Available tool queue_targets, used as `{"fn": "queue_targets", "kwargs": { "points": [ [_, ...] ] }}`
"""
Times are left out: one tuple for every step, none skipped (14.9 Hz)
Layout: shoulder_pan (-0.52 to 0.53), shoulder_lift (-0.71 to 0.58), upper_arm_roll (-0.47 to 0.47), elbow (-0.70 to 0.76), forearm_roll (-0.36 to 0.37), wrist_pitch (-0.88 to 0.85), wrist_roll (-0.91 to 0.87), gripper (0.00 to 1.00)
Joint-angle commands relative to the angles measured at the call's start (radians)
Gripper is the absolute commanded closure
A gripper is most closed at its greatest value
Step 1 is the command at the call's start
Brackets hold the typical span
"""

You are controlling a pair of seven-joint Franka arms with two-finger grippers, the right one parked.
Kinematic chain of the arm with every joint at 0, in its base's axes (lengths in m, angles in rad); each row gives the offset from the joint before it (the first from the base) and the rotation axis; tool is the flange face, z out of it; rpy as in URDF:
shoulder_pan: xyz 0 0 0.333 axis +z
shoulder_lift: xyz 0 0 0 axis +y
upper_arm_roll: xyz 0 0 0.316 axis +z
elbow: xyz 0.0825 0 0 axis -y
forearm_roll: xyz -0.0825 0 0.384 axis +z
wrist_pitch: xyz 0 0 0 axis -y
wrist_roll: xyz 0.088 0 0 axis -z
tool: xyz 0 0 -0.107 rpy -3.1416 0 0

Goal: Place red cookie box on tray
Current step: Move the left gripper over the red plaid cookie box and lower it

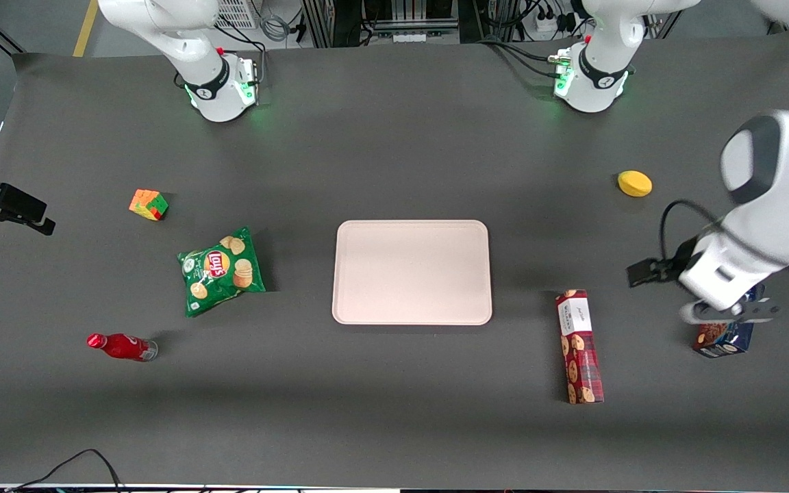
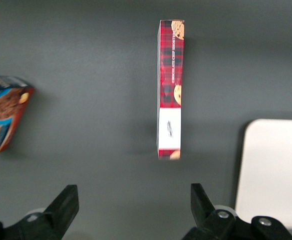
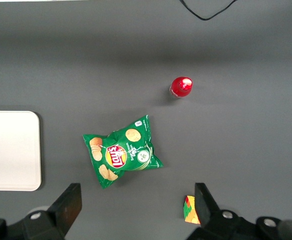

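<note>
I am holding the left gripper, jaws spread wide and empty, above the table near the long dark-red plaid cookie box, which is lying just beside the bare pale pink rectangular tray, awaiting pickup.
</note>
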Motion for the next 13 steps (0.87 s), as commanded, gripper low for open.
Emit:
{"fn": "queue_targets", "kwargs": {
  "points": [
    [-0.044, 0.115, 0.008, 0.012, 0.037, 0.118, -0.078, 0.0],
    [-0.048, 0.142, 0.008, 0.014, 0.039, 0.16, -0.088, 0.0],
    [-0.05, 0.172, 0.008, 0.014, 0.039, 0.196, -0.102, 0.0],
    [-0.053, 0.204, 0.006, 0.014, 0.037, 0.233, -0.107, 0.0],
    [-0.054, 0.23, 0.008, 0.016, 0.039, 0.267, -0.108, 0.0],
    [-0.064, 0.255, 0.008, 0.016, 0.037, 0.298, -0.11, 0.0],
    [-0.067, 0.278, 0.008, 0.02, 0.037, 0.319, -0.11, 0.0],
    [-0.067, 0.301, 0.008, 0.025, 0.036, 0.336, -0.11, 0.0],
    [-0.07, 0.316, 0.008, 0.025, 0.036, 0.355, -0.111, 0.0],
    [-0.076, 0.336, 0.008, 0.028, 0.036, 0.378, -0.116, 0.0],
    [-0.079, 0.35, 0.011, 0.028, 0.037, 0.402, -0.121, 0.0],
    [-0.079, 0.367, 0.011, 0.029, 0.037, 0.428, -0.121, 0.0],
    [-0.081, 0.383, 0.011, 0.032, 0.037, 0.448, -0.122, 0.0]
  ]
}}
